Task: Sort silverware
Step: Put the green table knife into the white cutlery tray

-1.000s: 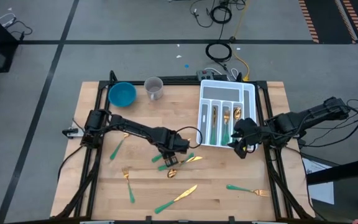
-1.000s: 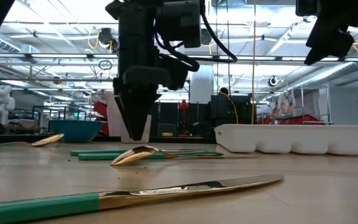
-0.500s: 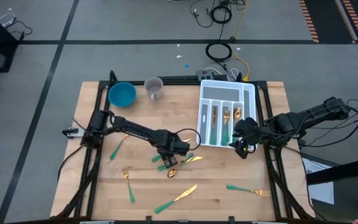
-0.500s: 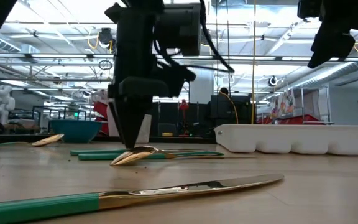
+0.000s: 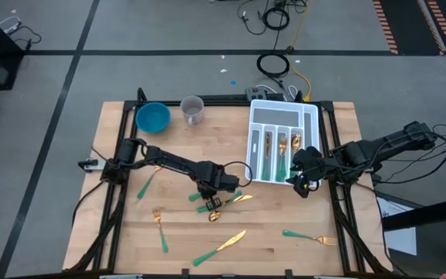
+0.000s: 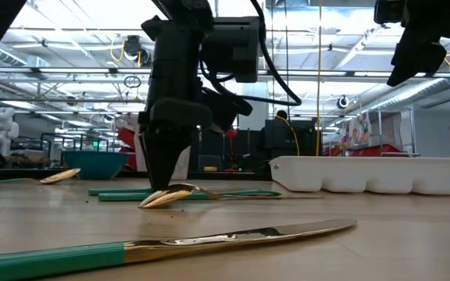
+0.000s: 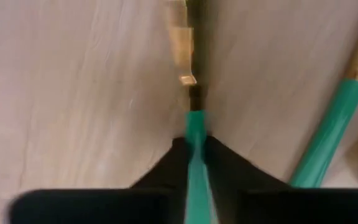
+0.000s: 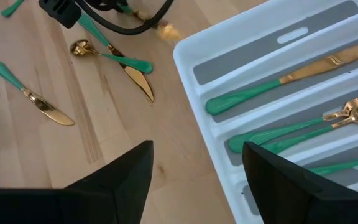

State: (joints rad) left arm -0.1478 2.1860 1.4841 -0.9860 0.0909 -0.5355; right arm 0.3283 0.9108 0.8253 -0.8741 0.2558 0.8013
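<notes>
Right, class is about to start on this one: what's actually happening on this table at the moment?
Two robot arms are sorting gold and teal silverware into a white divided tray, which already holds several pieces. The left gripper is down at mid-table, its fingers closed around a teal handle lying on the wood. The right gripper waits open beside the tray. Several pieces remain loose on the table.

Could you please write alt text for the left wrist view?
The left gripper has its two dark fingers closed on the teal handle of a gold-headed utensil lying on the wooden table. A second teal-handled utensil lies beside it.
</notes>
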